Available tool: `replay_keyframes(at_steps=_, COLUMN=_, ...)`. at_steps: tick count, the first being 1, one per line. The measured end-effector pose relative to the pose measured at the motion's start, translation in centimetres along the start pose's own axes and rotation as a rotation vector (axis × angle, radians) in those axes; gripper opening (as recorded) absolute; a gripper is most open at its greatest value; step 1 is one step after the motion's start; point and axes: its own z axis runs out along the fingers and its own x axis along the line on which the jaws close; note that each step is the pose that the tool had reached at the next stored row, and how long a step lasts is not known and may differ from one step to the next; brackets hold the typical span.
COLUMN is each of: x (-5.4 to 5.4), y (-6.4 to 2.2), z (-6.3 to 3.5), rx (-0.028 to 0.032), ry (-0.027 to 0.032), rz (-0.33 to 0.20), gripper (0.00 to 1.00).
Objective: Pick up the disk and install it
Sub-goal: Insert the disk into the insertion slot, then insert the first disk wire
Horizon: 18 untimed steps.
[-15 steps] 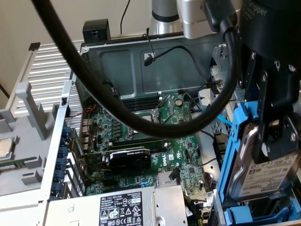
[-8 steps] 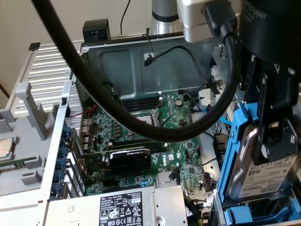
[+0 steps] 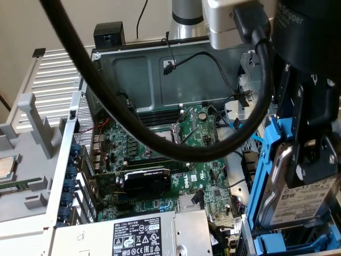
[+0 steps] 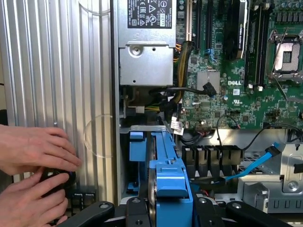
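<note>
pose: we see the silver-grey rectangular hard drive (image 3: 298, 205) in its bright blue plastic carrier standing on edge, long axis near upright, white label toward the exterior camera.
place: over the blue-fronted drive bay (image 4: 136, 156), at the exterior view's right of the green motherboard (image 3: 160, 154).
grip: the black gripper (image 4: 169, 209) holds it, fingers (image 3: 314, 165) clamped on its flat faces.

Disk (image 3: 295, 205) silver-grey, white label, blue carrier; motherboard (image 3: 213, 181) green.

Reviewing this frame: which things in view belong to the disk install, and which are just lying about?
Belongs to the job:
- disk, blue-framed, clamped in the gripper
- open computer case

Just lying about:
- processor chip on the grey tray
- graphics card, already fitted
- a person's hands beside the case
</note>
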Motion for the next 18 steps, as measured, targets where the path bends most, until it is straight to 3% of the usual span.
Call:
replay_keyframes(at_steps=9, x=0.00, y=0.01, z=0.12, rx=-0.0011, ry=0.0001, rz=0.000, gripper=0.38)
replay_keyframes(at_steps=10, x=0.01, y=0.01, z=0.12, rx=-0.0011, ry=0.0004, rz=0.000, gripper=0.45)
replay_keyframes(at_steps=18, x=0.00, y=0.01, z=0.12, rx=-0.0011, ry=0.0002, rz=0.000, gripper=0.45)
